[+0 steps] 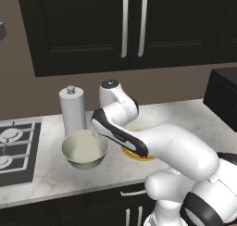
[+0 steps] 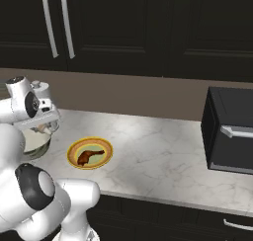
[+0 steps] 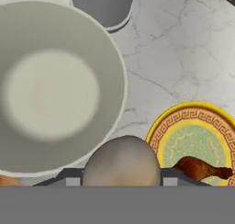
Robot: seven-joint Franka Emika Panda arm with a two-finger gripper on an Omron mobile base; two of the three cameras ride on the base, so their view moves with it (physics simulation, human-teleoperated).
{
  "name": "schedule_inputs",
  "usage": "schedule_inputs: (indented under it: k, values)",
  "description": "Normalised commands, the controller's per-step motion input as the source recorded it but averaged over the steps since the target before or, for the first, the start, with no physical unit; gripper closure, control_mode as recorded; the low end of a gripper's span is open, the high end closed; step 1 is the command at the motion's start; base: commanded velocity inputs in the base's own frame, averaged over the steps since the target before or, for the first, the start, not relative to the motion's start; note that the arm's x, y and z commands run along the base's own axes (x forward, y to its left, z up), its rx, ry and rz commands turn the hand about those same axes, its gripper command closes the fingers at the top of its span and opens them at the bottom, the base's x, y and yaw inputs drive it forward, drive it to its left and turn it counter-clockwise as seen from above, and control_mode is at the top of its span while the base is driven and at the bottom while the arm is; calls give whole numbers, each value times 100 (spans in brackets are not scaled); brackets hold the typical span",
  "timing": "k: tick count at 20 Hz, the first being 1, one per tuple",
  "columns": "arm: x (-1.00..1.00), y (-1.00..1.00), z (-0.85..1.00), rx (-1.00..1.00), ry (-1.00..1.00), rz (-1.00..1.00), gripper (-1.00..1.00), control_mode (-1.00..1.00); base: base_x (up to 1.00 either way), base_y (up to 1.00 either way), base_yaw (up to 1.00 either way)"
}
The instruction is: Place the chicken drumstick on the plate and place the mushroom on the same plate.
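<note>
Mushroom, small beige-tan with a rounded cap, sits gripped in my jaws, above the marble countertop between the deep cream-white bowl at ten o'clock and the round yellow-rimmed plate at three o'clock. Glossy reddish-brown chicken drumstick already lies on that plate. I judge the mushroom light, soft and easily bruised, so a gentle hold across the cap suits it.

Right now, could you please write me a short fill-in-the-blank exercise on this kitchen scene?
1. The chicken drumstick lies on the ____.
2. The end effector holds the ____.
3. Beside the plate stands a cream-white ____.
4. Behind the bowl stands a roll of paper ____.

Missing words: plate; mushroom; bowl; towels
</note>
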Motion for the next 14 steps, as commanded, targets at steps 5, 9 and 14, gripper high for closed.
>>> schedule_inputs:
  k: [5, 9, 14]
  values:
    - [9, -100, -8, 19, 2, -2, 100, -100, 0, 0, 0]
    - [8, -100, -27, 16, 0, 0, 100, -100, 0, 0, 0]
    - [42, -85, -26, 6, 4, 0, 100, -100, 0, 0, 0]
